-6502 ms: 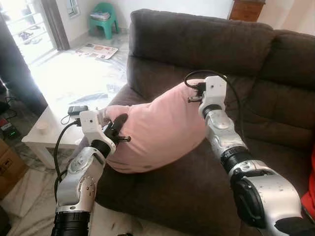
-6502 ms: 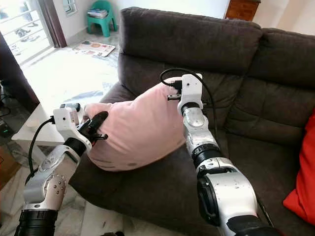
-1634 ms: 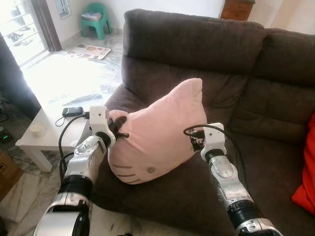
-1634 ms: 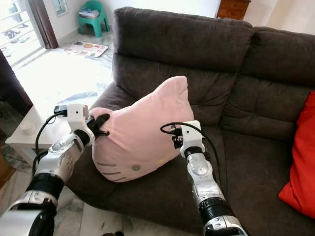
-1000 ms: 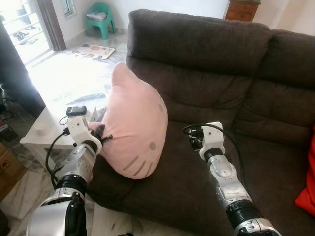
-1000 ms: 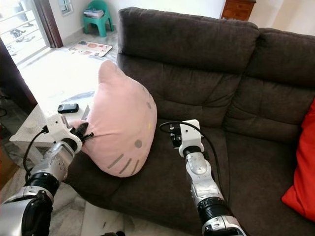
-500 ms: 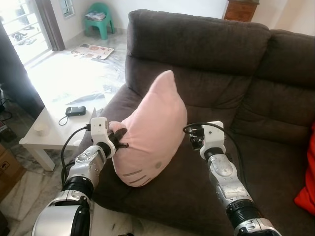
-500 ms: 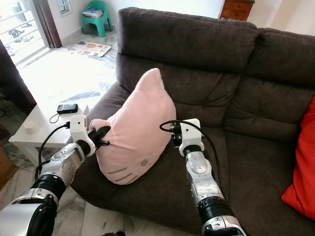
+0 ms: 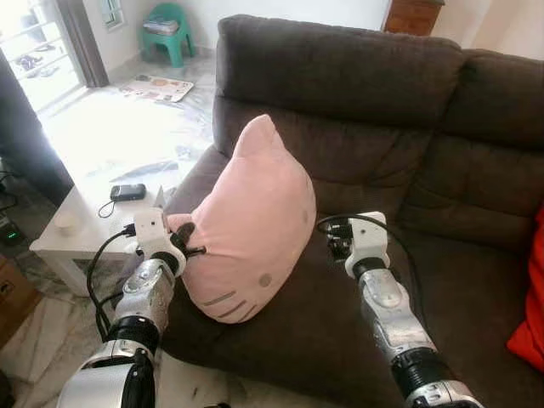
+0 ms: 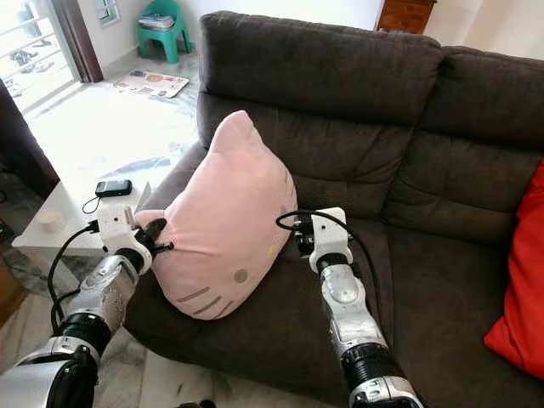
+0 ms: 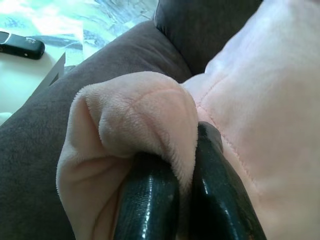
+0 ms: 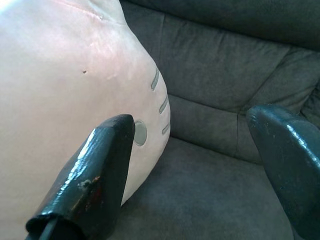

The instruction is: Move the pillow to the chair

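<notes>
Pink pillow (image 9: 255, 221), dark brown sofa (image 9: 425, 110)

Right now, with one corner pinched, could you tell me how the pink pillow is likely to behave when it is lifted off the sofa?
The pillow is probably soft and floppy: its corner bunches where the left gripper pinches it. It seems light, since that one pinch keeps it upright on the sofa. It may swing or sag, as the right gripper stands open beside it.

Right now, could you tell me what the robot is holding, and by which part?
The left gripper pinches the pink pillow by one bunched corner. The right gripper is open beside it, holding nothing.
</notes>
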Controlling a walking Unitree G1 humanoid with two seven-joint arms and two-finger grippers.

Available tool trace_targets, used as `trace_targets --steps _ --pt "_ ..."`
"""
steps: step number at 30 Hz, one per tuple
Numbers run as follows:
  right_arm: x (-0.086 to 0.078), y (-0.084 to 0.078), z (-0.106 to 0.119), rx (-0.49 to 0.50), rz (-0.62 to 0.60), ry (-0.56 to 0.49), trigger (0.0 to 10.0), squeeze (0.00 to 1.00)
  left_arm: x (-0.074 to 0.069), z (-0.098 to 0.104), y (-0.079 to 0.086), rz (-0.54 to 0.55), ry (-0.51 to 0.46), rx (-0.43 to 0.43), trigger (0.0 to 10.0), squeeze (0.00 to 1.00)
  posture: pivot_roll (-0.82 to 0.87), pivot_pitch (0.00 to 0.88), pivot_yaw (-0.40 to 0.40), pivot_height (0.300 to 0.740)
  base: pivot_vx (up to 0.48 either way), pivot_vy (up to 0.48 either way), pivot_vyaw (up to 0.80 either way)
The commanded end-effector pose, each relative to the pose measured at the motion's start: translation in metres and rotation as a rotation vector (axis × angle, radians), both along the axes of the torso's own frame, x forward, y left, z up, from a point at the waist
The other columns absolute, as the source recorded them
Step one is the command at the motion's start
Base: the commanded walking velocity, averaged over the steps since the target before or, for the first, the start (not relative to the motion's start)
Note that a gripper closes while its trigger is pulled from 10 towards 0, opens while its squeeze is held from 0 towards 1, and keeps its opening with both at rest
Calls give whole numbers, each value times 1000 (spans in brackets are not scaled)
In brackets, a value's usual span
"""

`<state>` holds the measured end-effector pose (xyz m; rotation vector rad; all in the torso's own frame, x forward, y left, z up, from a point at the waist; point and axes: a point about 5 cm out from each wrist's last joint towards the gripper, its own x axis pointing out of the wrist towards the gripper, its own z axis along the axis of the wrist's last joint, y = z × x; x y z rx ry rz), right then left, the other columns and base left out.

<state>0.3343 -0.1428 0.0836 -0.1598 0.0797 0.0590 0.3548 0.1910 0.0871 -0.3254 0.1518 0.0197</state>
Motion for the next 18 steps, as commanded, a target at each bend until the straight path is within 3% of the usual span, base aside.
trace_targets --steps 1,2,3,4,5,18 --pt "0 -2 3 5 -8 -10 10000 0 -4 -3 6 42 -8 -4 10000 0 54 31 -41 740 0 0 0" --pt "0 -2 3 6 -7 -10 10000 0 -3 -2 5 42 -18 -6 10000 439 54 31 -41 740 0 0 0" --pt "0 -2 3 6 -7 -10 10000 0 -3 -2 5 42 -18 -6 10000 439 54 31 -41 740 0 0 0" --pt "0 -2 3 6 -7 -10 10000 0 -3 -1 5 45 -22 -8 10000 886 54 31 -41 740 0 0 0" --pt "0 -2 4 7 -6 -10 10000 0 -3 0 5 45 -27 -4 10000 1000 54 31 -41 740 0 0 0" --pt "1 -2 4 7 -11 -11 10000 0 -2 3 2 48 -59 -26 10000 1000 56 18 -38 740 0 0 0"
